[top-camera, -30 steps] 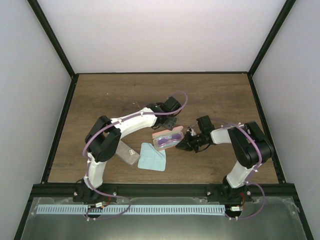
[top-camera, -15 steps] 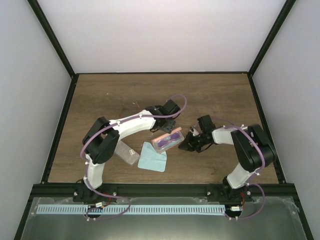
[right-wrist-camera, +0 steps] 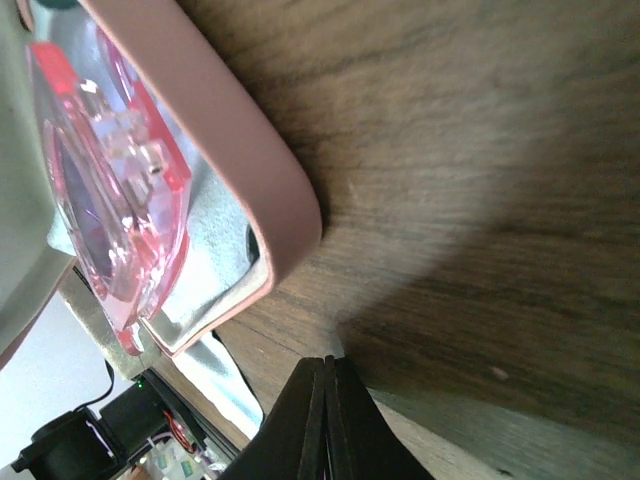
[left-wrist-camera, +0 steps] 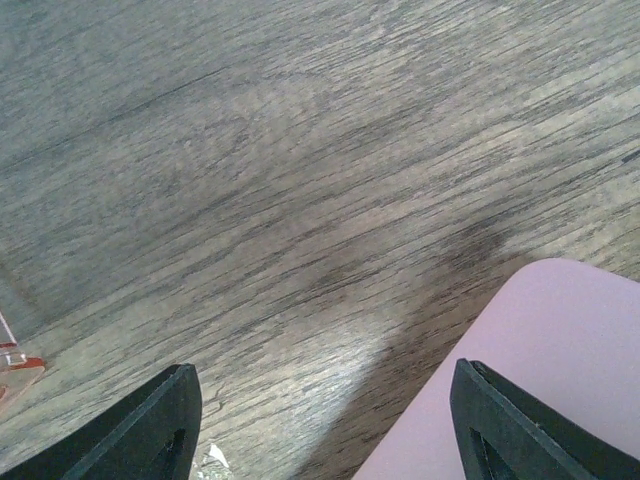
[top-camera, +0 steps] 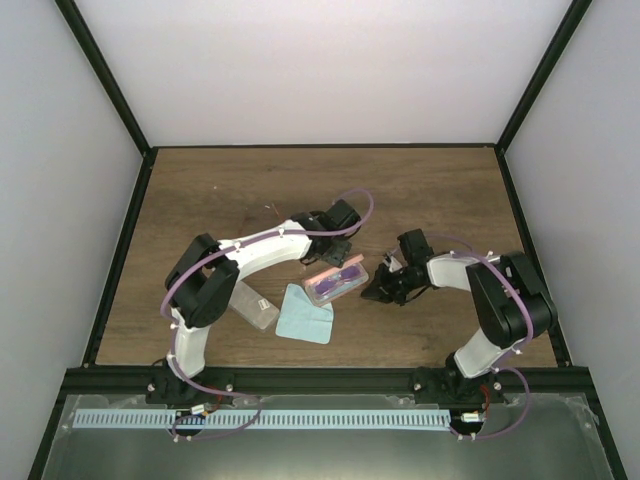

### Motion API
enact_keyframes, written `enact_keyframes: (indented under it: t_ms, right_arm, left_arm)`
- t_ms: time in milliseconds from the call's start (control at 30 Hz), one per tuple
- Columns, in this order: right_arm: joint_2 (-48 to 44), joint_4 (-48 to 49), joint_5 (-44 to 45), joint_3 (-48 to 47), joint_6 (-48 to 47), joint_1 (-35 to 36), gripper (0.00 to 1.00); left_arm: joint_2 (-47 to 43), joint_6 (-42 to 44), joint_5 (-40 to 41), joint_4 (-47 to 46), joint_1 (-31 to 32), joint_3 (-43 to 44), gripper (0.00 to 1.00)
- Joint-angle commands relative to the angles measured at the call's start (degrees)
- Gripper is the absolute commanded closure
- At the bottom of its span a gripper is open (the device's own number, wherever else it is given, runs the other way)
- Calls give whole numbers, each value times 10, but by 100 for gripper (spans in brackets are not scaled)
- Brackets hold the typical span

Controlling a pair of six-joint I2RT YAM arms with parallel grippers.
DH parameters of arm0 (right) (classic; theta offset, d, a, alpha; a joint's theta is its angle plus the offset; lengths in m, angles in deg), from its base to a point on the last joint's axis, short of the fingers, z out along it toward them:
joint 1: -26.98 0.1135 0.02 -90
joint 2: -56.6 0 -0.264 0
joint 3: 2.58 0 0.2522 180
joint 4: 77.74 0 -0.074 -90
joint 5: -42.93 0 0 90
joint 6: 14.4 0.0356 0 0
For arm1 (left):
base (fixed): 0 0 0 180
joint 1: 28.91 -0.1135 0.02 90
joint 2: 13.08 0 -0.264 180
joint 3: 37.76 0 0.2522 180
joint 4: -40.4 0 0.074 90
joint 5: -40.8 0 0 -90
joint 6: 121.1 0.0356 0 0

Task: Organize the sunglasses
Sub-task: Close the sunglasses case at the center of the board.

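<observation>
The purple-pink sunglasses (top-camera: 341,278) lie inside an open pink case (top-camera: 318,272) at mid table. The right wrist view shows them (right-wrist-camera: 100,190) on the grey lining, inside the case's pink rim (right-wrist-camera: 230,130). My left gripper (top-camera: 337,250) is open and empty just behind the case, whose pink edge (left-wrist-camera: 560,350) lies by its right finger. My right gripper (top-camera: 372,292) is shut and empty, low over the wood just right of the case, tips together (right-wrist-camera: 328,362). A small orange-red piece (left-wrist-camera: 12,365), perhaps the orange pair, shows at the left wrist view's edge.
A grey case (top-camera: 255,305) lies left of a light blue cloth (top-camera: 305,315), both in front of the pink case. The left arm arches over the table's middle. Black frame rails bound the wooden table (top-camera: 440,190).
The right gripper has drawn back slightly to the right of the pink case. The left gripper has barely shifted behind it.
</observation>
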Motion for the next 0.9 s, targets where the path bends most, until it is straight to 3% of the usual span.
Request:
enact_keyframes:
  t_ms: [0, 400, 867]
  right_arm:
    - [4, -24, 42, -17, -18, -19, 99]
    - [1, -32, 55, -29, -33, -39, 99]
    - [-77, -76, 68, -75, -27, -40, 99]
  left_arm:
    - [6, -11, -21, 1, 16, -15, 30]
    - [17, -48, -28, -15, 55, -32, 30]
    - [-30, -71, -11, 21, 36, 53, 30]
